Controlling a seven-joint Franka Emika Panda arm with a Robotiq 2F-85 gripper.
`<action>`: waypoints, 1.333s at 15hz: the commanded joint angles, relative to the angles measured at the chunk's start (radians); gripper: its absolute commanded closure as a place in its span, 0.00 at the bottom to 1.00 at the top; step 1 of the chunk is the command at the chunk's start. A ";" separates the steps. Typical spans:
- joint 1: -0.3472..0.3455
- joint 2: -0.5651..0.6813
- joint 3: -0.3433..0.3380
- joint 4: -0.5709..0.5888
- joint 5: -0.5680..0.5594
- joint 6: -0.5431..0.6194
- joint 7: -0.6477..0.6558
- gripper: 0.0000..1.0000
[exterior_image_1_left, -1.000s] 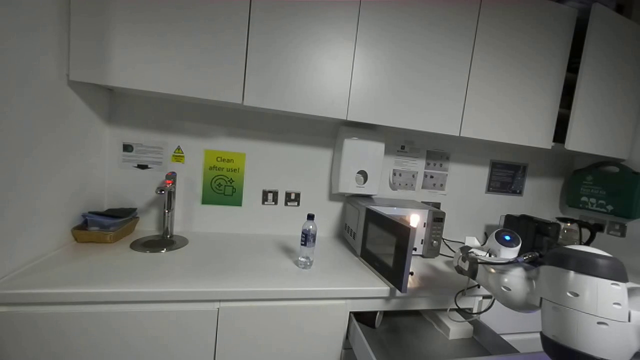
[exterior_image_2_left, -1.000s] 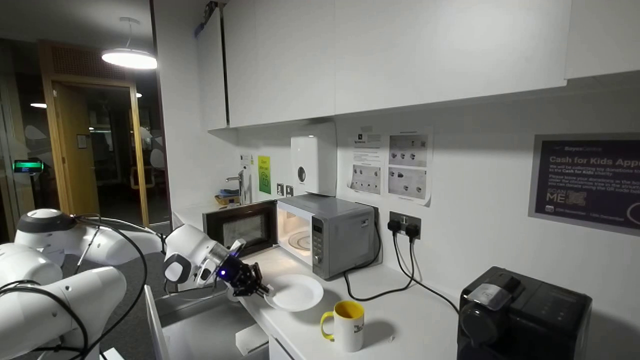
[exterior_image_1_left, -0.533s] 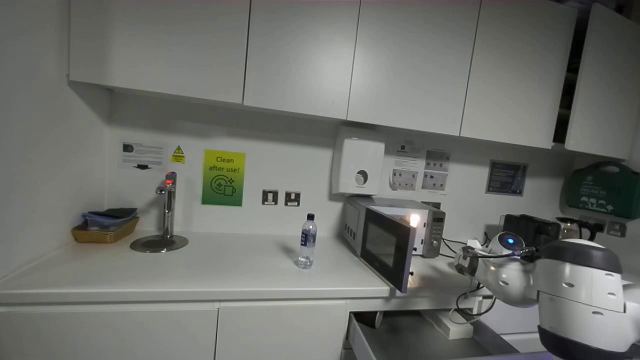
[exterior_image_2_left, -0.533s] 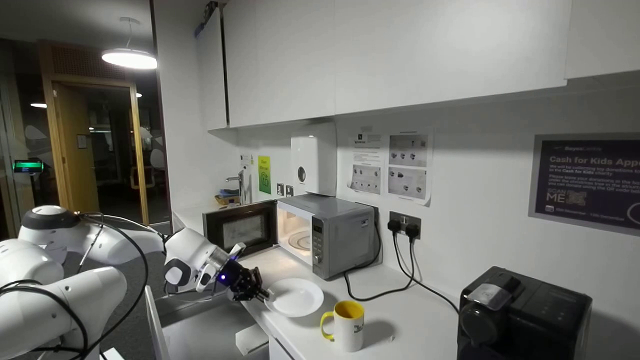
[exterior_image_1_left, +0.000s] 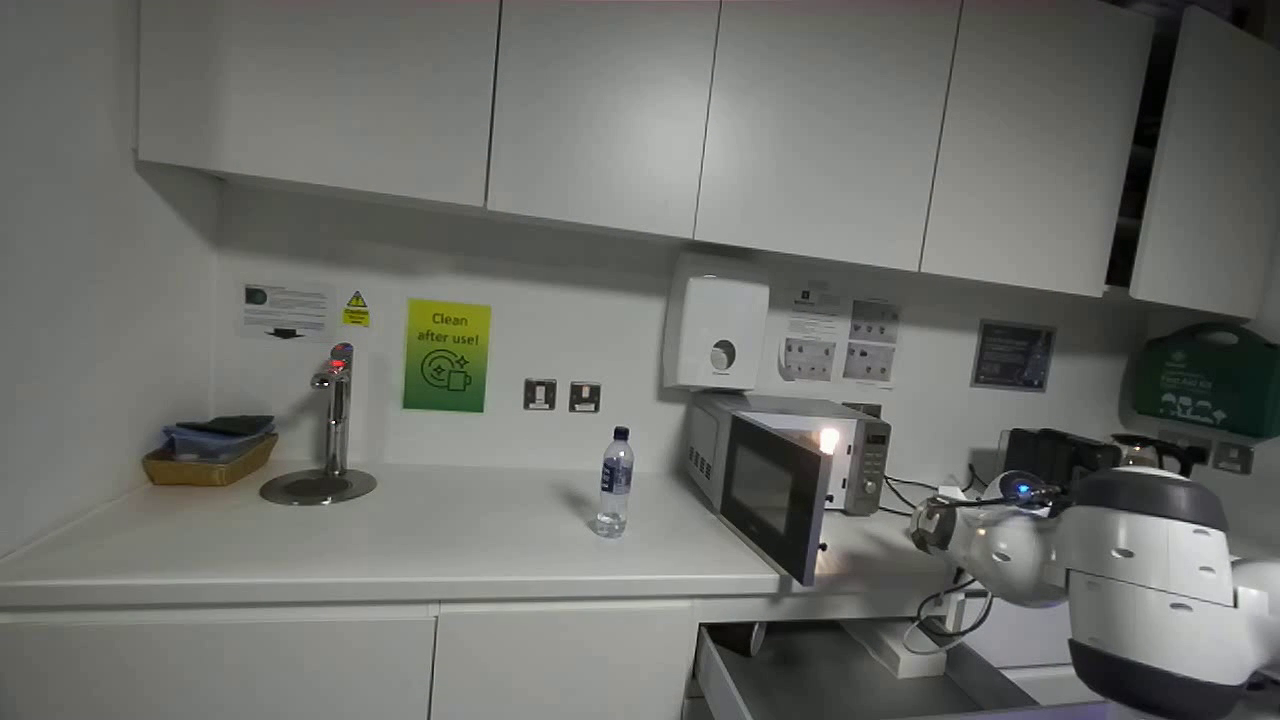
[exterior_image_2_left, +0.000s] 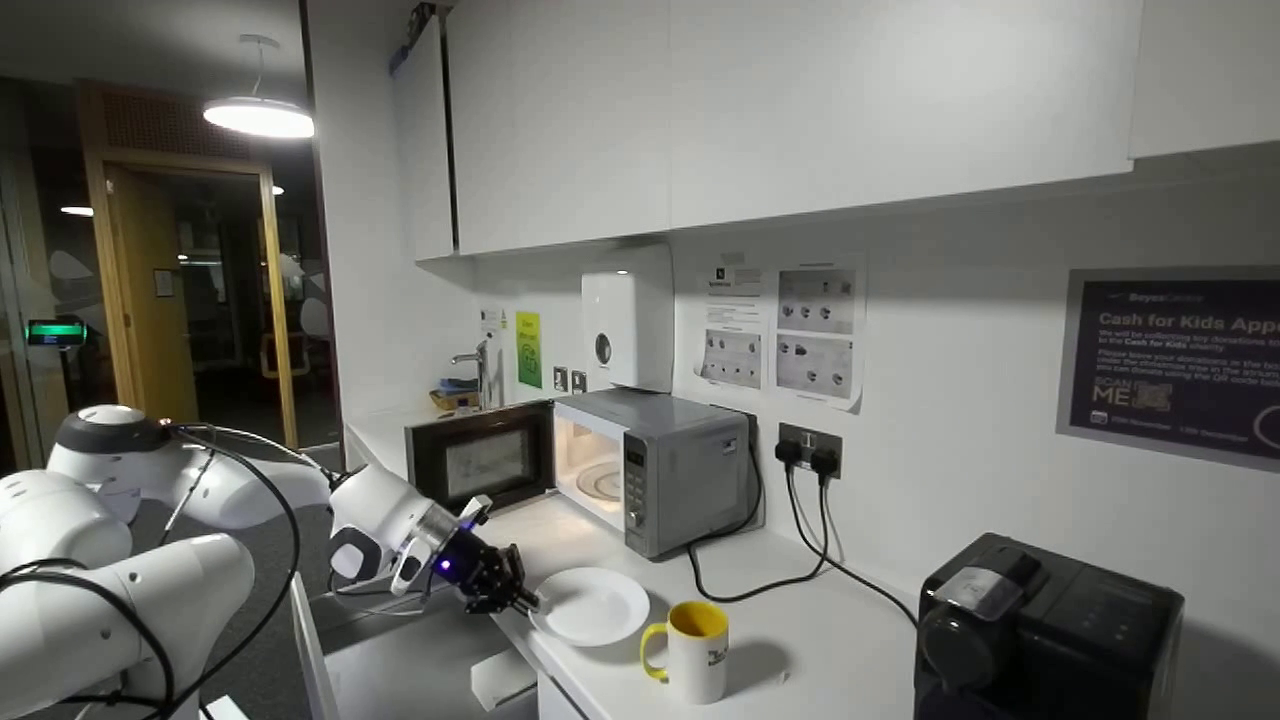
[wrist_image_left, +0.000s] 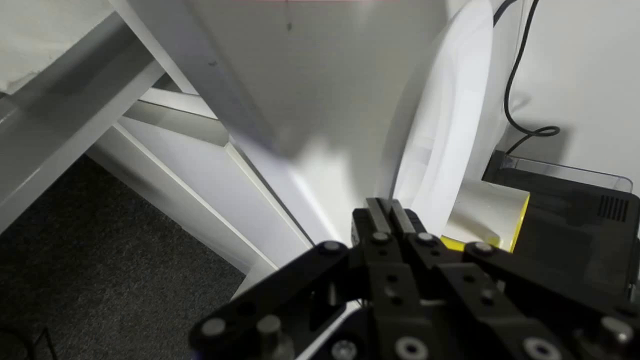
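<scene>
My gripper (exterior_image_2_left: 528, 602) is shut on the near rim of a white plate (exterior_image_2_left: 592, 606) by the counter's front edge. In the wrist view the closed fingertips (wrist_image_left: 389, 207) pinch the rim of the plate (wrist_image_left: 452, 100), seen nearly edge-on. The plate casts a shadow on the counter; whether it touches the counter is hard to tell. A white mug with yellow inside and handle (exterior_image_2_left: 697, 655) stands just beyond the plate; it also shows in the wrist view (wrist_image_left: 492, 205). In an exterior view the arm (exterior_image_1_left: 1140, 580) hides the gripper and plate.
A microwave (exterior_image_2_left: 690, 480) stands with its door (exterior_image_1_left: 770, 490) open and light on. A drawer (exterior_image_1_left: 830, 675) is pulled out under the counter, with a white box (exterior_image_2_left: 503, 680) in it. A coffee machine (exterior_image_2_left: 1040, 640), cables (exterior_image_2_left: 770, 595) and a water bottle (exterior_image_1_left: 614, 490) are on the counter.
The gripper and the plate have moved together slightly down and sideways. The arm has shifted with them. The gripper stays shut.
</scene>
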 joint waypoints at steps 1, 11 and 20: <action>-0.028 -0.066 0.003 0.002 0.055 0.082 -0.089 0.99; -0.054 -0.116 0.030 0.005 0.155 0.123 -0.208 0.99; -0.066 -0.150 0.023 0.007 0.225 0.141 -0.318 0.99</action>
